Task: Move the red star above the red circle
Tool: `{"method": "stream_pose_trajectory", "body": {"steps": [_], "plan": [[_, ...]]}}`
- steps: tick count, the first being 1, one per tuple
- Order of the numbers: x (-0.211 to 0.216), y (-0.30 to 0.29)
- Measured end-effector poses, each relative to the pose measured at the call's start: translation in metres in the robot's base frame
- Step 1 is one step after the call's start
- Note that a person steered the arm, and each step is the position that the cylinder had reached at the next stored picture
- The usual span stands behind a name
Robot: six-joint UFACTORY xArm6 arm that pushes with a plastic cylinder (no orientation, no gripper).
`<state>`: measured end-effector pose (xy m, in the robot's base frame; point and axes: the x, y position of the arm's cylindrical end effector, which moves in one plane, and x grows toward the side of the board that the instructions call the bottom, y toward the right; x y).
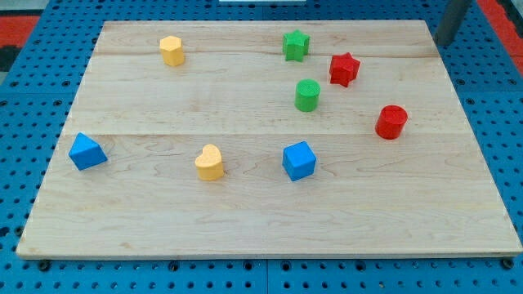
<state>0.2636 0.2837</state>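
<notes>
My tip sits at the view's top right corner, at the edge of the wooden board, touching no block; it is a plain rod, so there are no jaws to spread or press together. The nearest block is the red star, well apart to the view's left and slightly lower. The red circle lies below and right of the star, apart from it. A green cylinder stands near the star's lower left, a green star to its upper left. Further out: a blue cube, a yellow heart, a yellow hexagon-like block, a blue block.
</notes>
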Motion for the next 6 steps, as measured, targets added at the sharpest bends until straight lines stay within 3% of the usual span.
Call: {"method": "stream_pose_trajectory", "body": {"steps": [2,3,5,6], "plan": [[0.022,-0.196],[0.046,-0.194],[0.069,-0.130],[0.078,-0.170]]}}
